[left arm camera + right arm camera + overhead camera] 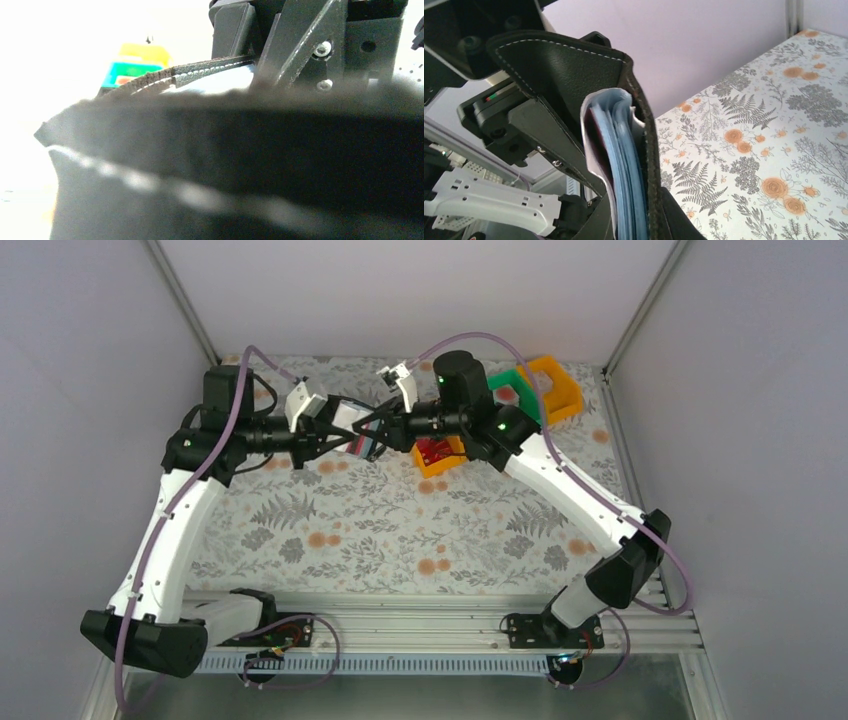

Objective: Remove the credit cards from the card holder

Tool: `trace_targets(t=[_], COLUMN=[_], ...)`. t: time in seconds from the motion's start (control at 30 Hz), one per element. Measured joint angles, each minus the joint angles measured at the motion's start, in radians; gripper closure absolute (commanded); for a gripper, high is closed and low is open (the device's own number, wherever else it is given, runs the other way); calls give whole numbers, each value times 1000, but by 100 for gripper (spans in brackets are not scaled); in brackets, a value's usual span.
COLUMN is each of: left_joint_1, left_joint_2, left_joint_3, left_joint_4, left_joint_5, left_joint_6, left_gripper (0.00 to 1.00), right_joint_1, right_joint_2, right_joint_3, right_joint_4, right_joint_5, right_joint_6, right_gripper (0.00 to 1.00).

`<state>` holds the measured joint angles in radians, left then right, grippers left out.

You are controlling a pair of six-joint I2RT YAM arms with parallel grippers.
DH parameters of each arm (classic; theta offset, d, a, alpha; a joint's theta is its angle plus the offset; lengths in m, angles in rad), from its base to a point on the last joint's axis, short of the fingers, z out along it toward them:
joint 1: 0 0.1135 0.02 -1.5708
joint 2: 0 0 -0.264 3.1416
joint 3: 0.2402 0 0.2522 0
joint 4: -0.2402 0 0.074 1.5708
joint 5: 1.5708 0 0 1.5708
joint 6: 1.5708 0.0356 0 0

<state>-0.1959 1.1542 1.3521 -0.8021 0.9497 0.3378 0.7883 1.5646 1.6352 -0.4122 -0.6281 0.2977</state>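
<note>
Right wrist: cards [626, 165] in holder [569, 65].

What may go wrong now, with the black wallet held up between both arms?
The left hand and right hand meet at the black leather card holder above the floral table; if a grip slips, it may fall. The pale blue cards sit packed together, so several might come out at once.

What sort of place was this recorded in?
Probably an enclosed robot test cell in a lab: plain pale wall panels set in bare metal frame posts, a floral-patterned table cover, and an orange plastic bin beside a green plastic bin at the back.
</note>
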Motion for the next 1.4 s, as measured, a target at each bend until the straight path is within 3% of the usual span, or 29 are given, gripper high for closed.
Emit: trace_targets(t=[0.17, 0.27, 0.4, 0.43, 0.57, 0.83, 1.03, 1.17, 1.4], left_joint_1=[-1, -8, -7, -5, 5, 11, 19, 21, 23], left_joint_2=[-5, 1, 5, 5, 5, 3, 3, 3, 3], left_joint_3=[0, 0, 0, 0, 0, 0, 1, 1, 1], left_joint_4=[-30, -40, -54, -55, -76, -106, -112, -113, -111], left_joint_5=[35, 32, 55, 66, 112, 181, 207, 206, 207], left_joint_6=[6, 19, 21, 21, 28, 62, 63, 58, 54], left_gripper=[98, 98, 98, 98, 98, 98, 98, 98, 98], right_joint_1=[-9, -13, -14, -15, -15, -26, -28, -30, -32], right_joint_2=[-6, -27, -89, -103, -132, -131, -132, -132, -129], right_joint_3=[-4, -38, -113, -132, -188, -204, -207, -219, -231], right_joint_4=[-21, -6, 20, 28, 57, 63, 79, 104, 139], right_joint_5=[-34, -47, -60, -64, -85, -133, -166, -172, -180], right_joint_6=[-34, -40, -61, -69, -110, -164, -172, -149, -95], right_gripper=[48, 38, 33, 34, 58, 95, 96, 83, 86])
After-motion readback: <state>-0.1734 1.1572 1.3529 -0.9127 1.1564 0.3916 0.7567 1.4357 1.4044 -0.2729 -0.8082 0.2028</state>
